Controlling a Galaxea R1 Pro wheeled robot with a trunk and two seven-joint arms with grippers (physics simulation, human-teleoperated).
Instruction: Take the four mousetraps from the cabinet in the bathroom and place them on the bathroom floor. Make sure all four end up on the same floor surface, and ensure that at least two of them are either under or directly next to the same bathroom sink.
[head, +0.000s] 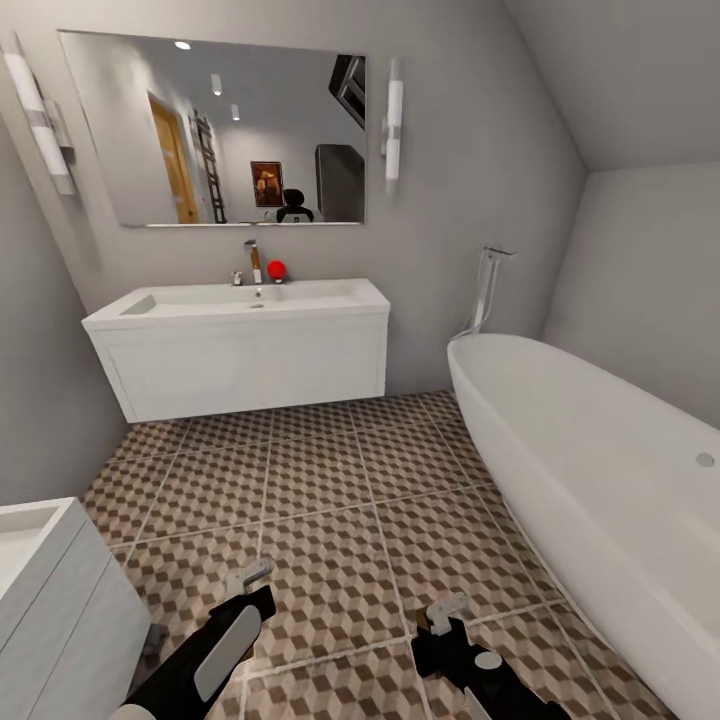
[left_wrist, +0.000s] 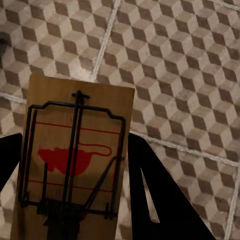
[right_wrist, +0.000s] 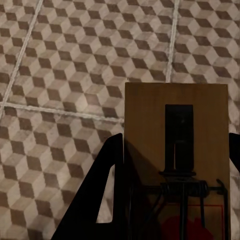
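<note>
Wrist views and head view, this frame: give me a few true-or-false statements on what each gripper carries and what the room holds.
1. The left gripper holds a mousetrap. True.
2. The right gripper is empty. False: it grips a second mousetrap, seen in the right wrist view.
3. Both held traps hang over the cube-patterned bathroom floor. True.
4. A mousetrap already lies on the tiles under the sink. False: no trap is visible on the tiles there.
5. The bathtub stands at the robot's left. False: it is at the right; the sink is ahead against the wall.
</note>
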